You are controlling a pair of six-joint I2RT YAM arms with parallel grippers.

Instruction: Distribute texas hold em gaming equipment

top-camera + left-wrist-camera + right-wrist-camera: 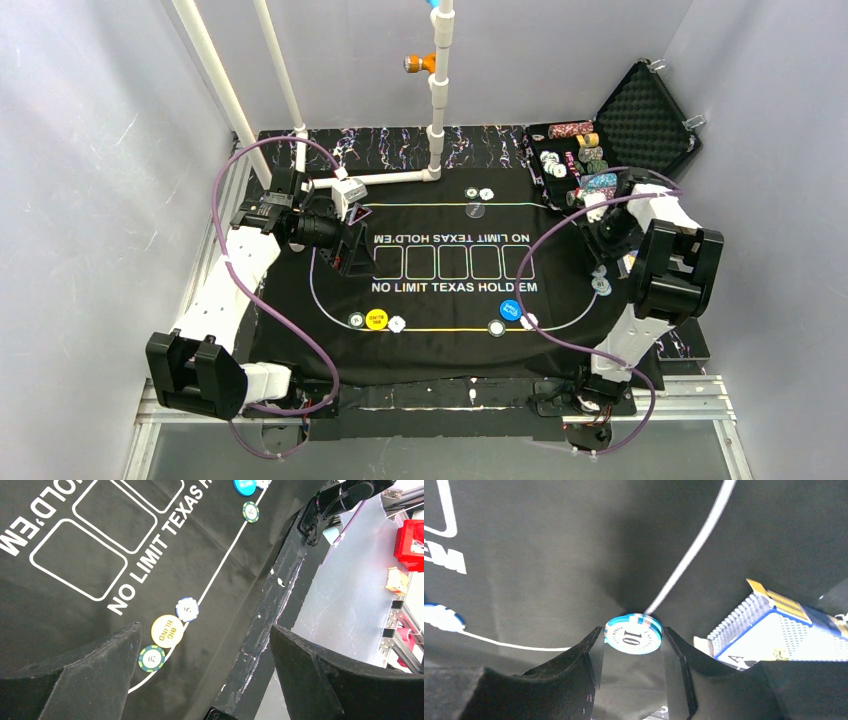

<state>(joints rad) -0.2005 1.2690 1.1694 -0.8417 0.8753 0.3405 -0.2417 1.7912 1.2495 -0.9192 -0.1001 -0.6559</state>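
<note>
**Chip pickup at the right side of the table, as judged.**
Top: the right gripper [603, 272] is lowered to the mat [450, 352]. Left wrist: the left gripper [205, 630] is held wide apart, empty. Right wrist: the 10 chip [632, 634], lying on the mat, is clamped between the fingers; a lift is called for next.

mat [549, 555]: black cloth, matt, softly creased, white print
chip marked 10 [632, 634]: smooth hard plastic, slight sheen
right fingers [549, 685]: black, matt, finely grainy
card pack [769, 630]: glossy printed card
yellow disc [167, 630]: smooth plastic, satin
case lining [640, 115]: black ridged foam, matt
</note>
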